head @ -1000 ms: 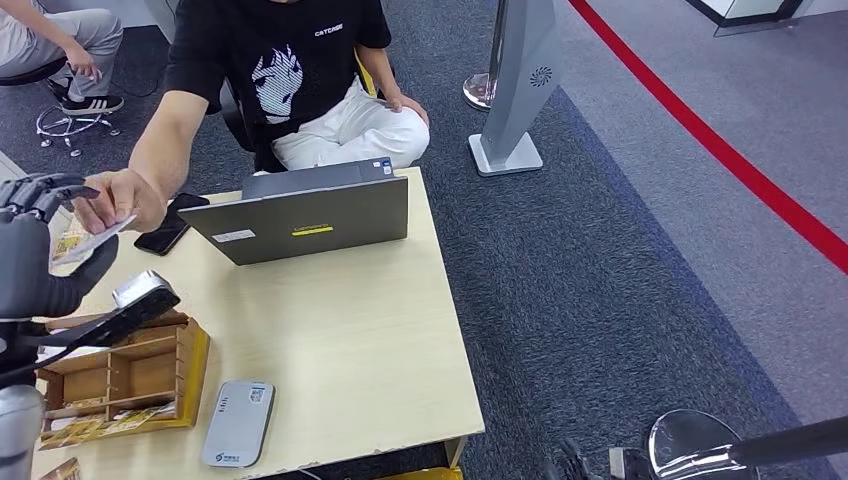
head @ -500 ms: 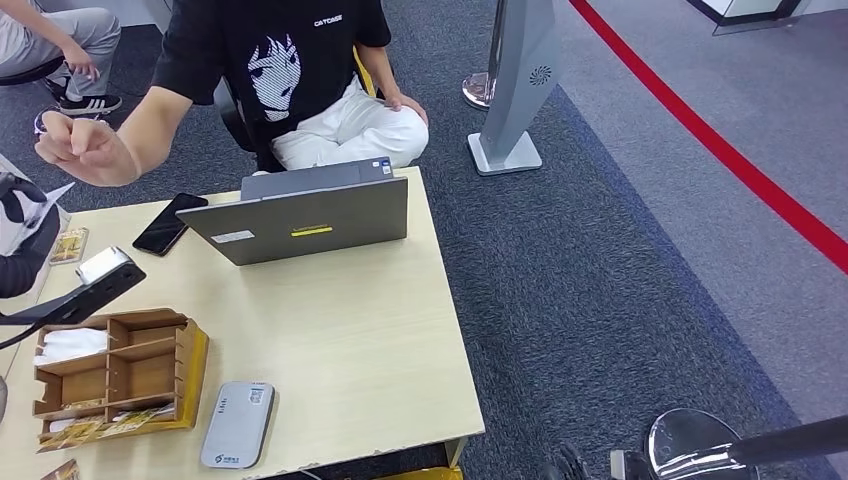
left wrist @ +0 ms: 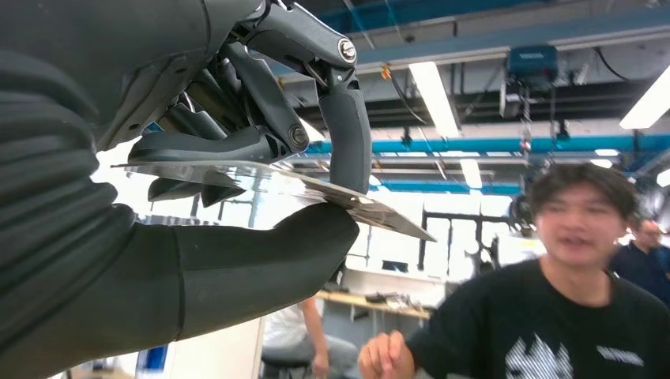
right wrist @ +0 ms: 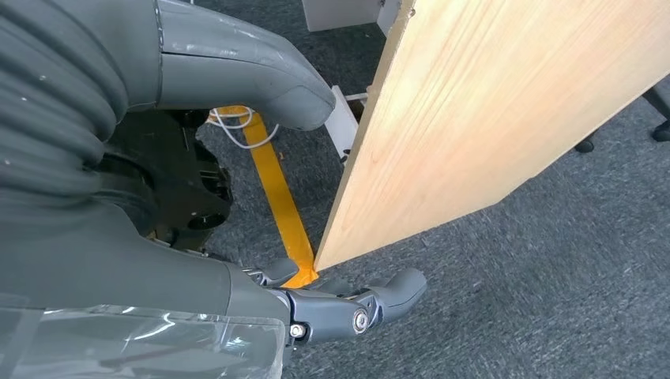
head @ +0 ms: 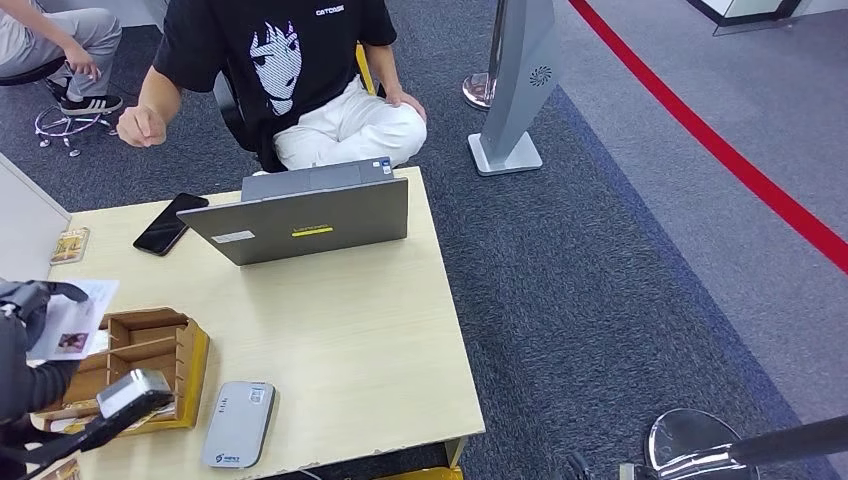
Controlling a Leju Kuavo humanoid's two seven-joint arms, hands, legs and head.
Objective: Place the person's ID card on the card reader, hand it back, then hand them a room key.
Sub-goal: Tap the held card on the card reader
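1. Left hand (head: 25, 345) at table's (head: 350, 330) near-left corner, above wooden organizer (head: 140, 370).
2. ID card (head: 75, 320) pinched flat between thumb (left wrist: 261, 253) below and fingers (left wrist: 348, 134) above; far edge jutting free, likely so it can be laid face-down on something.
3. Card reader (head: 238, 422), grey, lying flat on table just beside organizer, near front edge; card not over it yet, judged next stop.
4. Right hand (right wrist: 348, 312) hanging low off table's edge, above carpet; fingers loosely curled, apart, nothing held.
5. Person's hand (head: 142, 125) pulled away, fisted, well apart from card.
6. Laptop (head: 300, 215) and phone (head: 170, 222) at far side, clear of reader.
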